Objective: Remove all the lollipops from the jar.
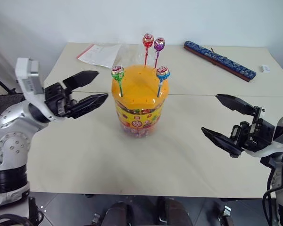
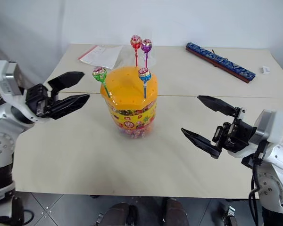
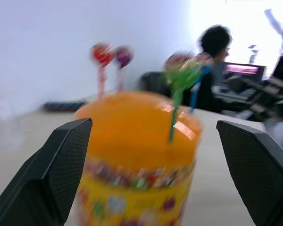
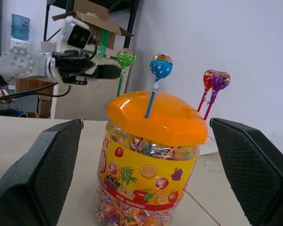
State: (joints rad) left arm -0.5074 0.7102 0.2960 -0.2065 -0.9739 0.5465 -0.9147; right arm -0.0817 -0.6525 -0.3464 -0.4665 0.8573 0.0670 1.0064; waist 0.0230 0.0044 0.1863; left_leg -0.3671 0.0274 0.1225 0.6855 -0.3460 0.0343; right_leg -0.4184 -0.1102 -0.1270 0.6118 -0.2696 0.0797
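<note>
The jar is a clear tub with an orange domed lid and a colourful label, standing mid-table. Several lollipops stand upright in its lid holes: a green one at the near left, a blue one at the near right, a red one and a purple one at the back. My left gripper hovers open just left of the lid, fingers pointing at the green lollipop. My right gripper is open to the right of the jar, well apart from it. Neither holds anything.
A clear plastic bag with a paper lies at the far left of the table. A long blue patterned bar lies at the far right, with a small white item beyond it. A person sits in the background of the left wrist view.
</note>
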